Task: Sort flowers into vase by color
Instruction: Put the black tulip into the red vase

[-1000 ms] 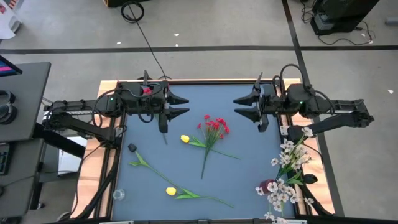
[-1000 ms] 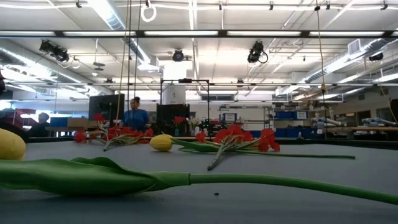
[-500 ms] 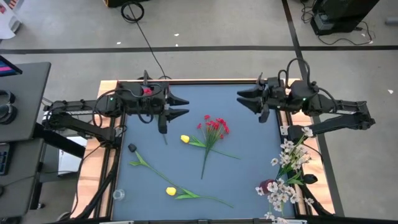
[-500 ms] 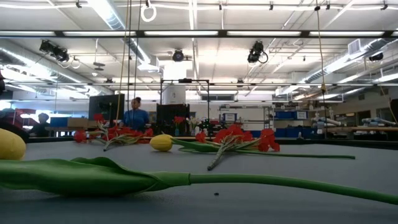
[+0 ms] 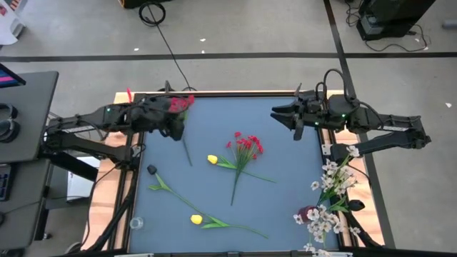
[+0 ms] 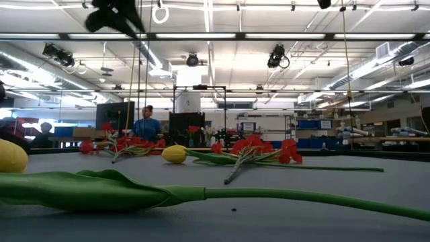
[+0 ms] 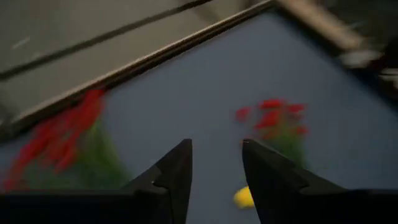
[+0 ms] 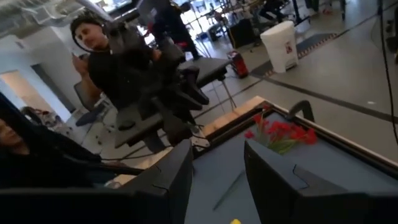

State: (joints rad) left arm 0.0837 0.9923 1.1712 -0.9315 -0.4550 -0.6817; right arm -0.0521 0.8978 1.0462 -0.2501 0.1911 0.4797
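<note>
Two end effectors, left (image 7: 216, 168) and right (image 8: 216, 168), both part open and empty above the table (image 5: 285, 207).

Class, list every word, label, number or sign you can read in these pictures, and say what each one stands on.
None can be read.
White bin on the floor beyond the table: a small red mark, too blurred to read.
White object at the floor's edge in the high view: red marks, too small to read.
Flowers, table and arms: no writing shows.
</note>
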